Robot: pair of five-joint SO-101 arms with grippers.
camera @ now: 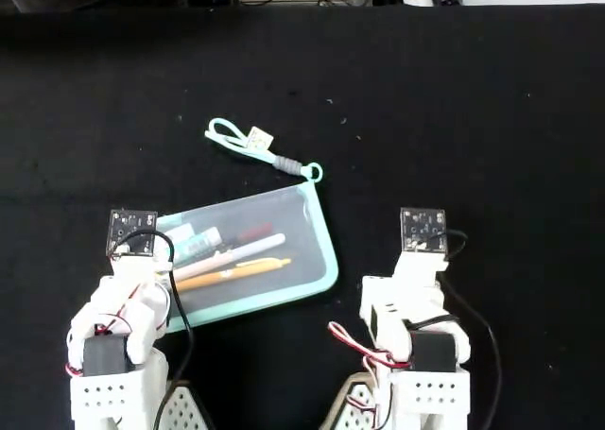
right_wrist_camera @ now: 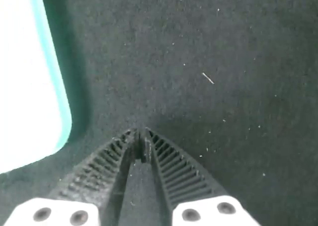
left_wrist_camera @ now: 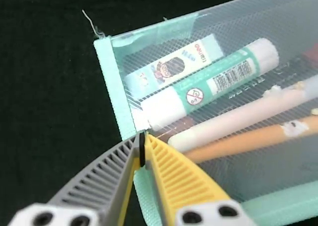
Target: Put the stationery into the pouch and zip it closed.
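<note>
A clear mesh pouch (camera: pixel 284 279) with mint trim lies on the black cloth between the two arms. Inside it lie a glue stick (left_wrist_camera: pixel 213 82), a small boxed eraser (left_wrist_camera: pixel 169 62), a white pen (left_wrist_camera: pixel 238 119) and an orange pen (left_wrist_camera: pixel 258 136). The zipper pull (camera: pixel 312 173) sits at the pouch's far right corner, with a mint strap (camera: pixel 236 139) trailing away from it. My left gripper (left_wrist_camera: pixel 141 151) is shut right over the pouch's left edge. My right gripper (right_wrist_camera: pixel 141 141) is shut over bare cloth, just right of the pouch's corner (right_wrist_camera: pixel 30 87).
Black cloth (camera: pixel 473 118) covers the whole table. The two arm bases stand at the near edge. Cables and equipment line the far edge beyond the cloth.
</note>
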